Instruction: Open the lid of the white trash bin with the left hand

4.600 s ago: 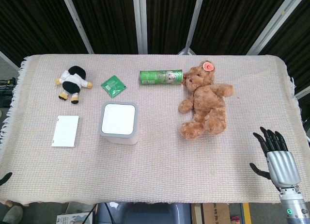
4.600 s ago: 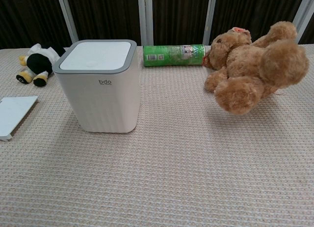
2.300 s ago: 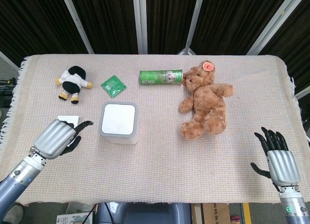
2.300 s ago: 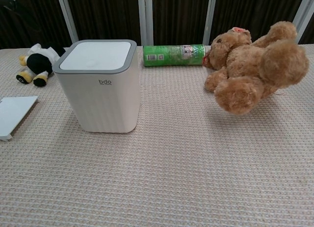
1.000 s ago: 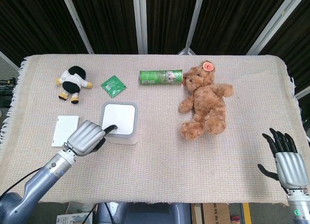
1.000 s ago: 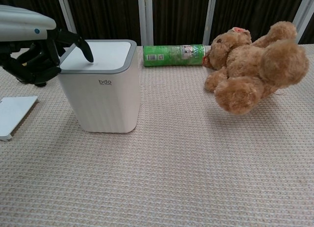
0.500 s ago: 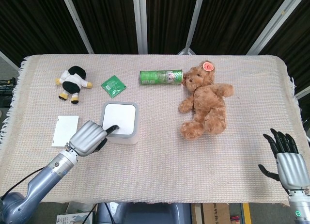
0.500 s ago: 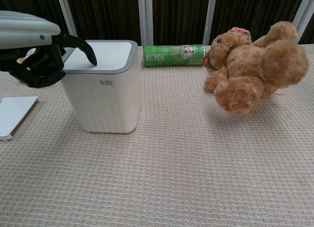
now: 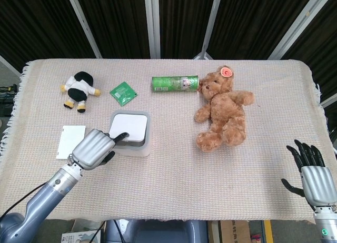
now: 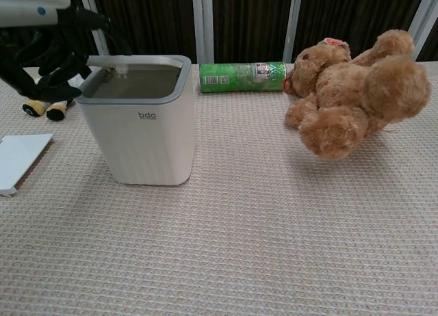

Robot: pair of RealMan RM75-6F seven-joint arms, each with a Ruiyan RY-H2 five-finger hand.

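The white trash bin [image 9: 129, 148] [image 10: 145, 141] with a grey rim stands left of the table's middle. Its lid [image 9: 129, 126] no longer lies flush. In the chest view the top of the bin [image 10: 137, 83] shows dark grey inside the rim. My left hand [image 9: 95, 148] [image 10: 44, 49] is at the bin's near-left corner, fingers curled in and one finger stretched over the lid's edge. In the chest view it hangs above the rim, holding nothing. My right hand [image 9: 314, 174] hovers above the table's near-right edge, fingers spread and empty.
A brown teddy bear [image 9: 224, 109] [image 10: 352, 97] lies right of the bin, with a green can [image 9: 175, 83] [image 10: 243, 76] on its side behind. A green packet [image 9: 123, 92] and a panda plush [image 9: 79, 89] lie at the back left. A white flat panel [image 9: 71, 142] [image 10: 20, 159] lies left of the bin.
My left hand came in from the left, pressed a finger on the lid's near-left corner, then rose. The lid went from flush white to open, showing dark grey.
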